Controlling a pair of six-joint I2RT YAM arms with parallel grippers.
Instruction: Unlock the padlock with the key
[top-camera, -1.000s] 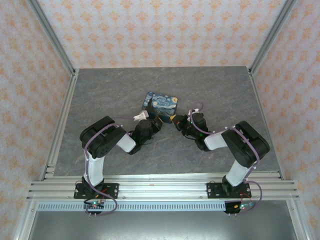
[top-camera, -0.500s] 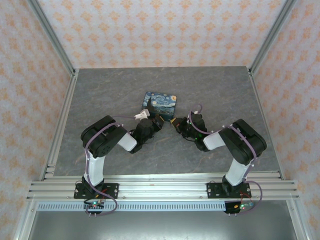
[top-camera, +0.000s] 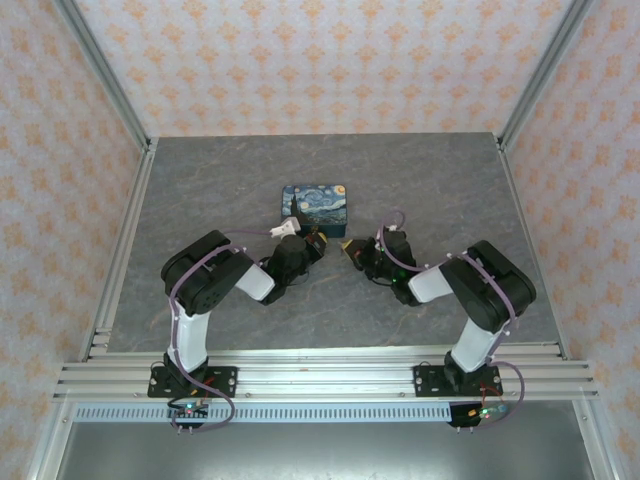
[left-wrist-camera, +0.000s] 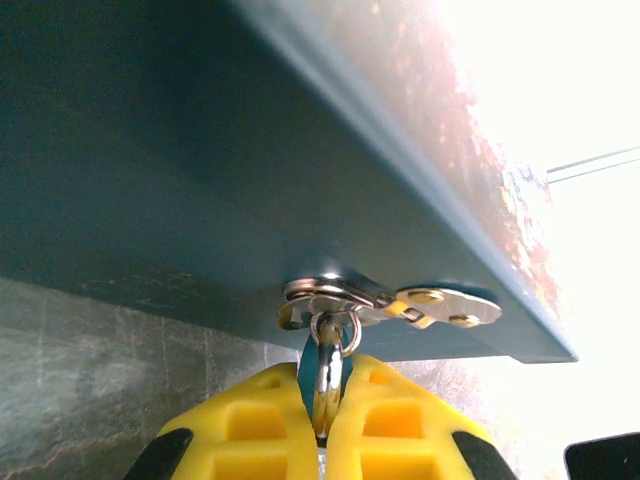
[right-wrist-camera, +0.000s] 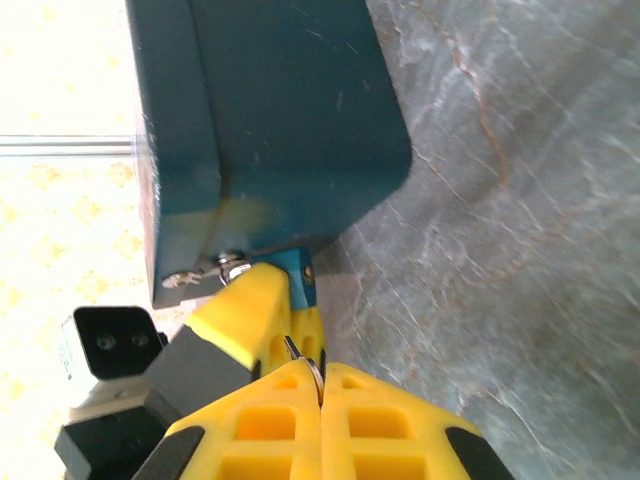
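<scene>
left fingers (left-wrist-camera: 250, 440) tight on padlock (left-wrist-camera: 326, 370)

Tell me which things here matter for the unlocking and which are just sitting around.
Job: padlock on the hasp, clamped in the left hand; thin metal ring, likely the key's, pinched in the right hand; key blade hidden.
Just there: painted box, grey table.
</scene>
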